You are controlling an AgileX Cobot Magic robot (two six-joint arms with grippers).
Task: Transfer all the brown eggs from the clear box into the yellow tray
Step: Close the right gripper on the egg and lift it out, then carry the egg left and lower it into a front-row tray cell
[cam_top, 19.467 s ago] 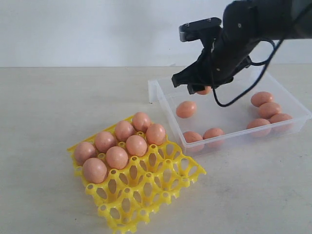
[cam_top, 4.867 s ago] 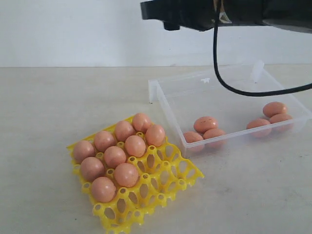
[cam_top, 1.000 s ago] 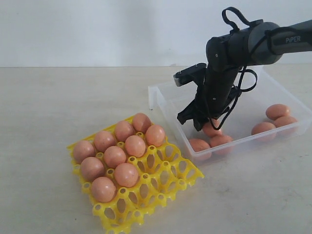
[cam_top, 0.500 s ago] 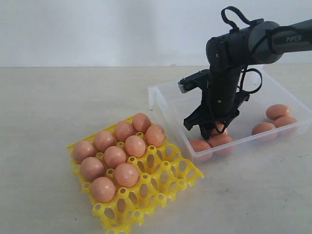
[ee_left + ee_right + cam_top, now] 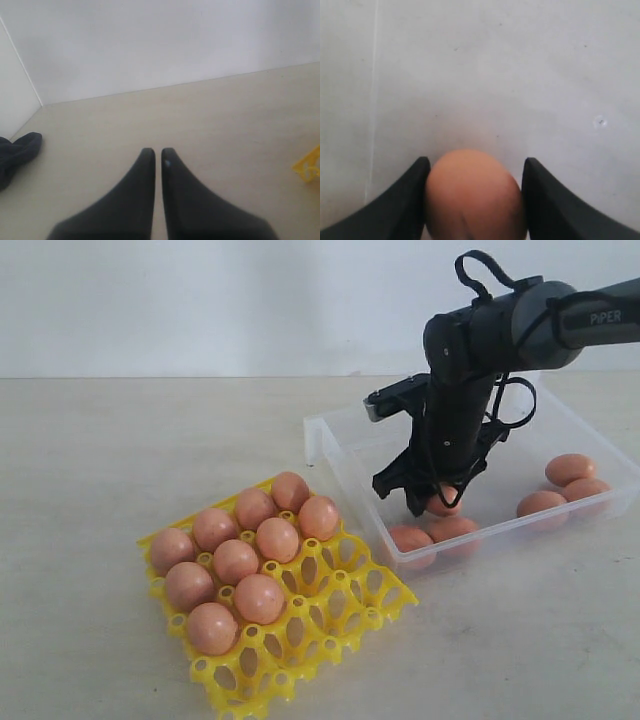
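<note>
So, right gripper (image 5: pixel 432 502) jaws clenching brown egg (image 5: pixel 474 192) inside clear box (image 5: pixel 330 440). Probably should be lifting straight up, clearing box wall before heading for yellow tray (image 5: pixel 345 605).

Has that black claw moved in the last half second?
Yes. The right gripper has risen slightly, away from the clear box's front wall, brown egg between its fingers.

The pale beige surface (image 5: pixel 120 440) carries two things. The yellow tray (image 5: pixel 335 625) lies at the front left, turned cornerwise. The clear box (image 5: pixel 322 435) lies just beside it, farther back and to the right, also skewed.
</note>
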